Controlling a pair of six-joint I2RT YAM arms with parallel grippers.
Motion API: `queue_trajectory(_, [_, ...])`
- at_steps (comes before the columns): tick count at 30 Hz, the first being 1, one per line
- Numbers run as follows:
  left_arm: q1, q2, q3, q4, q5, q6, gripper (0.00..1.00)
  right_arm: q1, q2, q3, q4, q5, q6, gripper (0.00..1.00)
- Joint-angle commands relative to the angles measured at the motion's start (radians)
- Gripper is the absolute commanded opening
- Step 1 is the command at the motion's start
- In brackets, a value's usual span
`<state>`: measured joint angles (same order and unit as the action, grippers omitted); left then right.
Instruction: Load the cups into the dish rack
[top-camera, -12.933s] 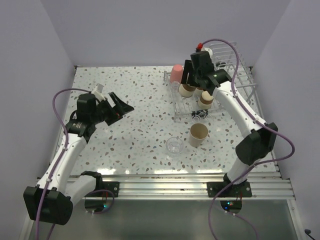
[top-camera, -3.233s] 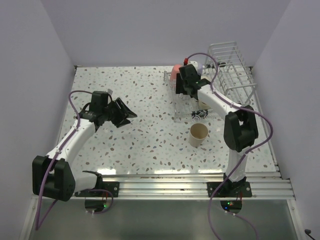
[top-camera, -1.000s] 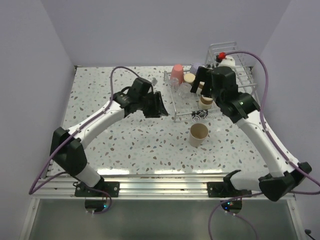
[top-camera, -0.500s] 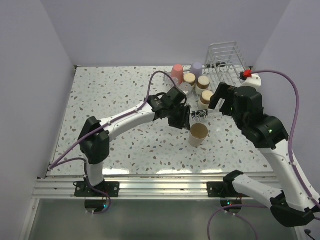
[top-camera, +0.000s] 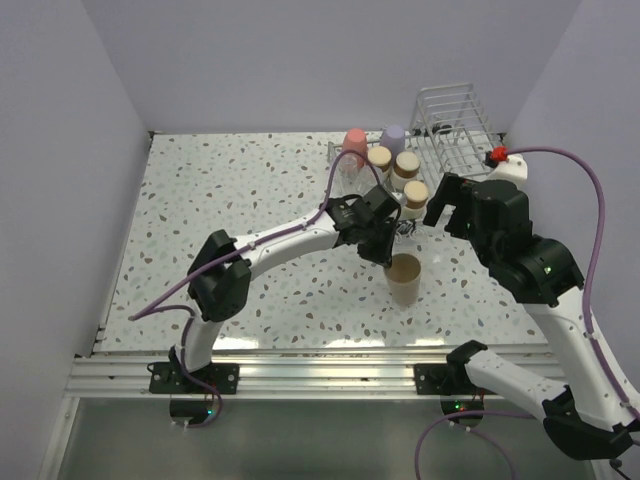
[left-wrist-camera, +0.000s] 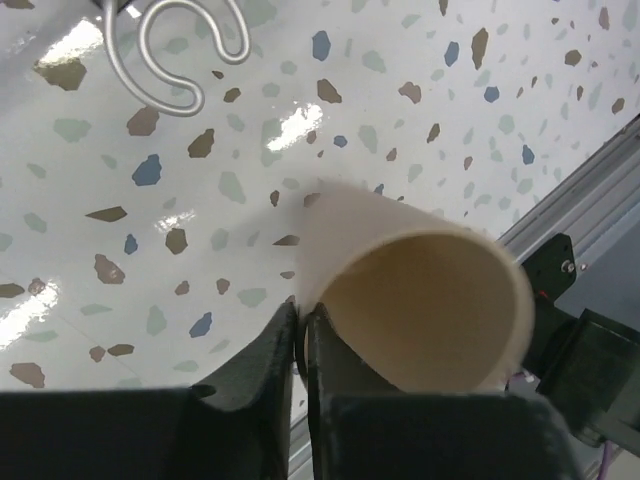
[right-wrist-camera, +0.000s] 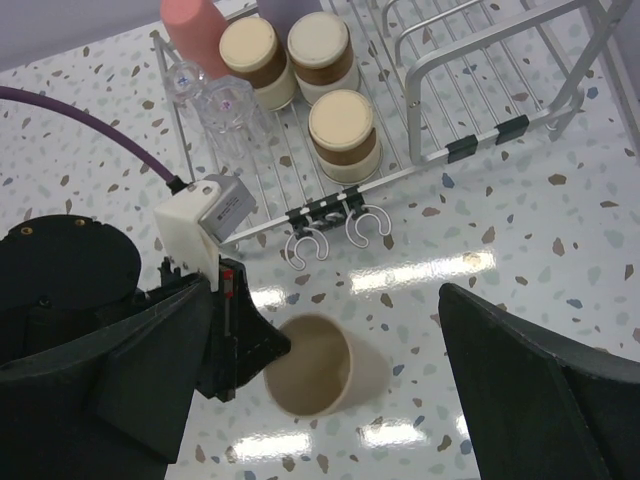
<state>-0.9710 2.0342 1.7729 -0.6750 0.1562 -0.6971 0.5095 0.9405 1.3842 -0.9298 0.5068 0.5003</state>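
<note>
Top external view shows you the speckled tabletop (top-camera: 250, 200) with the dish rack (top-camera: 455, 100) in its far right corner, the tall cage nearest that corner and the low grid on the cage's left. The right gripper (top-camera: 450, 205) hangs just in front of the grid with its fingers spread wide and nothing between them, probably parked there to leave the left arm room. The left gripper (top-camera: 388, 254) reaches across from the left and is pinched together on the wall of the beige cup (top-camera: 405, 278), one finger inside the rim and one outside, a grip that suits a thin open tumbler. That cup sits on the tabletop mouth up, right of centre, between the rack and the near edge; it looks slightly tipped, though you cannot be sure it is off the surface. On the grid, the three brownish cups (top-camera: 405, 166), the coral-red cup (top-camera: 352, 142), the lavender cup (top-camera: 393, 137) and the clear cups (right-wrist-camera: 228, 100) stand bottoms up, presumably to drain. The beige cup appears to be the last one still to be loaded.
</note>
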Motion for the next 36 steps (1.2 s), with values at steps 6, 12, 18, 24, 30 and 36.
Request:
queue_trajectory(6, [0.047, -0.067, 0.047, -0.008, -0.052, 0.018, 0.00, 0.000, 0.026, 0.116, -0.011, -0.005, -0.011, 0.98])
queue_trajectory(12, [0.273, -0.365, -0.218, 0.211, 0.129, -0.062, 0.00, -0.002, 0.096, 0.269, 0.075, -0.143, 0.030, 0.98])
queue_trajectory(18, [0.526, -0.551, -0.349, 0.397, 0.339, -0.189, 0.00, 0.000, 0.188, 0.230, 0.299, -0.434, 0.170, 0.98])
queue_trajectory(24, [0.678, -0.672, -0.556, 0.869, 0.577, -0.543, 0.00, -0.002, 0.279, 0.112, 0.557, -0.677, 0.394, 0.98])
queue_trajectory(30, [0.712, -0.732, -0.629, 1.127, 0.612, -0.654, 0.00, -0.003, 0.334, 0.079, 0.750, -0.754, 0.537, 0.98])
queue_trajectory(36, [0.729, -0.758, -0.687, 1.294, 0.603, -0.770, 0.00, -0.002, 0.368, 0.101, 0.770, -0.761, 0.567, 0.98])
